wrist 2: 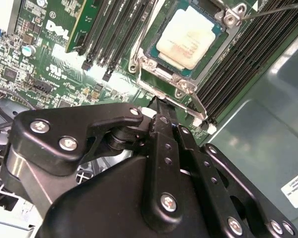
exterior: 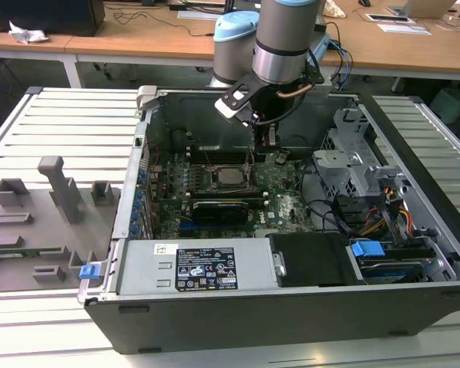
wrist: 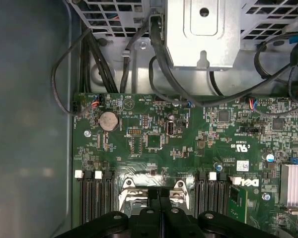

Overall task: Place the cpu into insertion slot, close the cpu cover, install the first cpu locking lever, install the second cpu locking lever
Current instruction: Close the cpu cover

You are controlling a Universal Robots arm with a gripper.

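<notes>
Office desks stand behind the slatted tabletop [exterior: 61, 123], where the open computer case [exterior: 291, 307] lies flat so its board faces up. Cpu [wrist 2: 188, 37] sits in the insertion slot [wrist 2: 153, 54]; the gripper [wrist 2: 159, 105] hangs just beside it, fingers [wrist 2: 161, 148] closed together on nothing, probably for pushing

cpu [wrist 2: 190, 38] sitting in the insertion slot [wrist 2: 161, 67], memory slots [wrist 2: 114, 34] lying on both sides, motherboard [wrist 2: 49, 59] lying inside the computer case [exterior: 291, 314]
</notes>
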